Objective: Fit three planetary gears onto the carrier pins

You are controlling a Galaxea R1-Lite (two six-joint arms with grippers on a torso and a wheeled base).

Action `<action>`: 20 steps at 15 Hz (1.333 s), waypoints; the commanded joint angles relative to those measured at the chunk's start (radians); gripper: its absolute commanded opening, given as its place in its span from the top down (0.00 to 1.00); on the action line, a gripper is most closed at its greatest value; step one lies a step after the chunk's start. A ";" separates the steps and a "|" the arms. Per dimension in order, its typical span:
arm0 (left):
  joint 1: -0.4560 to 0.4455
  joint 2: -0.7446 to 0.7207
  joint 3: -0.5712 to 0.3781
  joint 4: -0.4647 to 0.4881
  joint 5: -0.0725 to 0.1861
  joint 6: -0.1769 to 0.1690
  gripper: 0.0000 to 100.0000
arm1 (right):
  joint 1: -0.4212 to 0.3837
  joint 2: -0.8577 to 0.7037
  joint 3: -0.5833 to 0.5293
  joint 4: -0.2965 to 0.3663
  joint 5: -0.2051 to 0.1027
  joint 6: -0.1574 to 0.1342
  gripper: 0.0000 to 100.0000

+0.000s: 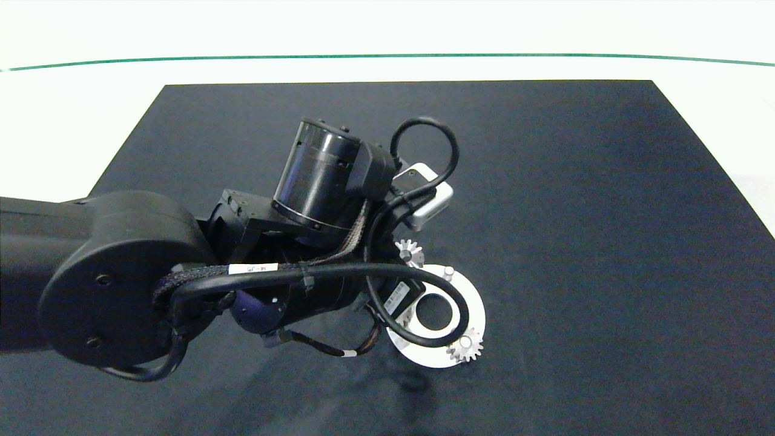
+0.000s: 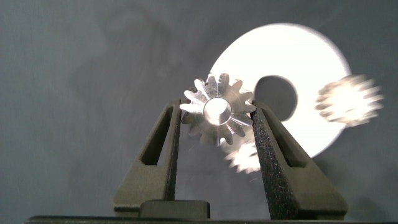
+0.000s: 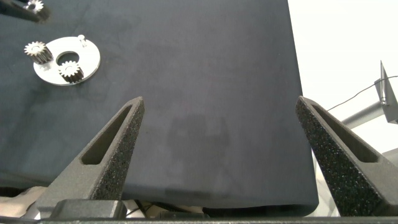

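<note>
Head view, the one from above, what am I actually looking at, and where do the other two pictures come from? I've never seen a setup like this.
It is a robot with two dark arms, each ending in a two-fingered tool. The head view looks down on a black mat, and the big arm coming in from the left is the robot's left arm. The other two pictures come from small cameras on each wrist, looking out along the fingers.

On the mat lies a white disc with upright pins. Two small metal gears already sit on it, and one pin is bare.

The left tool is shut on a third gear, held near the disc. The right tool is open and holds nothing, over the mat well away from the disc.
</note>
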 commanded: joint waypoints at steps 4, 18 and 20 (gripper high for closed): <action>-0.094 0.160 -0.147 0.044 0.074 0.005 0.99 | 0.004 0.004 -0.012 0.005 -0.001 -0.002 0.00; -0.067 0.246 -0.259 0.080 0.076 0.040 0.99 | 0.004 0.004 -0.002 0.005 0.015 -0.003 0.00; -0.065 0.247 -0.259 0.080 0.076 0.040 0.99 | 0.004 0.004 -0.002 0.005 0.015 -0.003 0.00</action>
